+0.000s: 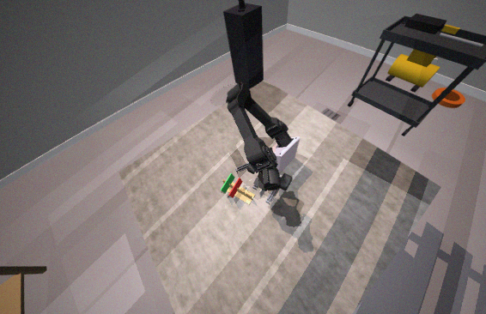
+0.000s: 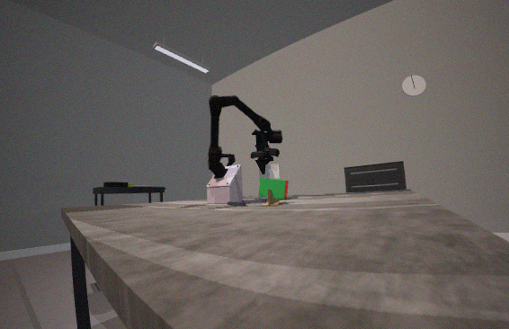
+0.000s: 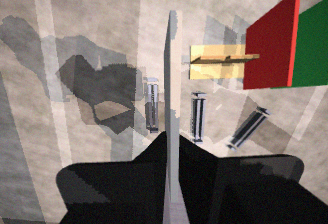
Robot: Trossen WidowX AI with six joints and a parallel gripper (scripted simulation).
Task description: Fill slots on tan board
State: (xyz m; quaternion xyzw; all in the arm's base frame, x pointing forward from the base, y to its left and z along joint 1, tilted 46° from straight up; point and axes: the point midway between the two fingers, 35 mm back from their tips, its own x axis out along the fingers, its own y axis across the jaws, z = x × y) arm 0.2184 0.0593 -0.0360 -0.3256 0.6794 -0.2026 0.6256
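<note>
The tan board (image 1: 246, 195) (image 2: 270, 196) (image 3: 209, 60) stands on its base. A red board (image 1: 235, 188) (image 3: 271, 52) and a green board (image 1: 227, 184) (image 2: 272, 188) (image 3: 316, 47) stand upright across its far part. An uncovered notch shows in its near part in the wrist view. My gripper (image 2: 263, 171) (image 3: 168, 135) is shut on a white board (image 2: 274, 171) (image 3: 172, 75), held upright and crosswise, above the table and to the left of the tan board in the wrist view. The white board's lower edge and notch are hidden.
Three grey holders (image 3: 152, 106) (image 3: 198, 118) (image 3: 248, 129) lie near the tan board with no boards in them. The pinkish-white sloped box (image 1: 288, 153) (image 2: 224, 191) stands by the arm's base. The table (image 1: 207, 240) (image 2: 307, 256) carries them all.
</note>
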